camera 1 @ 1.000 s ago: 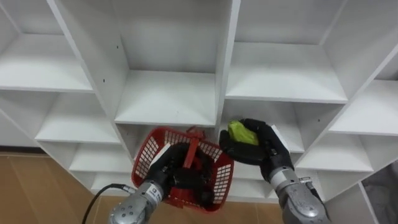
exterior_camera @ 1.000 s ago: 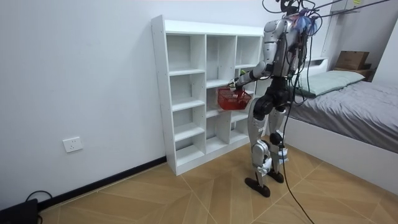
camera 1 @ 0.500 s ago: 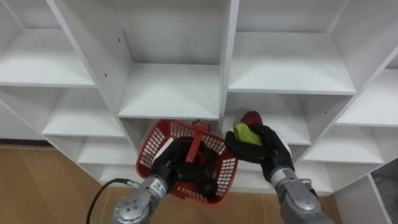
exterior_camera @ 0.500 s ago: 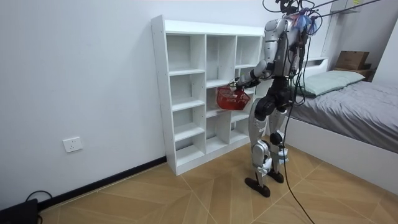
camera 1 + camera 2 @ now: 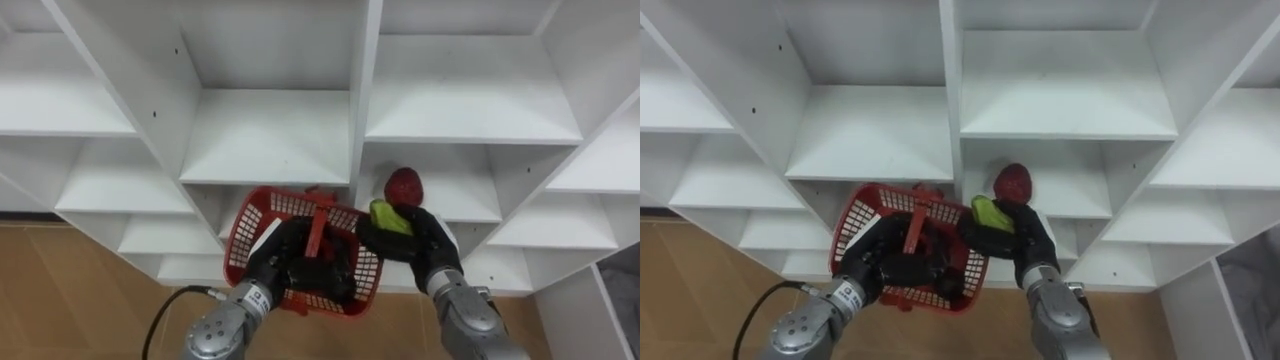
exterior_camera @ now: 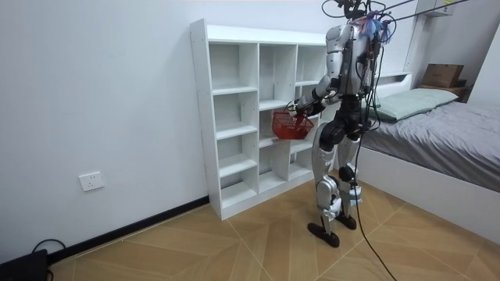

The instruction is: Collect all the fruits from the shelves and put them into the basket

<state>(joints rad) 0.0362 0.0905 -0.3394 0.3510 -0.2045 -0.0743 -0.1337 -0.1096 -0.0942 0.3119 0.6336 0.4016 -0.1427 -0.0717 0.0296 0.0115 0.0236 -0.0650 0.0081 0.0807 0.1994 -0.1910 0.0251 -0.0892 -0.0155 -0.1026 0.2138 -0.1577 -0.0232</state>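
A red mesh basket (image 5: 243,238) hangs in front of the white closet (image 5: 270,150), and my left hand (image 5: 285,265) is shut on its red handle from below left. Dark items lie inside the basket. My right hand (image 5: 418,245) is curled round a yellow-green fruit (image 5: 390,217), held just right of the basket's right rim. Behind that hand a red fruit (image 5: 403,186) sits on the shelf of the lower middle-right compartment. In the room view I stand upright facing the closet (image 6: 234,117), with the basket (image 6: 291,125) at waist height.
The closet's other compartments in view are bare white shelves. A vertical divider (image 5: 362,100) rises just above the basket and the right hand. Wooden floor (image 5: 60,300) lies below. A bed (image 6: 453,133) stands behind me at the room view's right.
The view has shifted slightly. My right hand with the yellow-green fruit has drawn back and down from the shelf, uncovering the red fruit behind it. The basket stays in my left hand.
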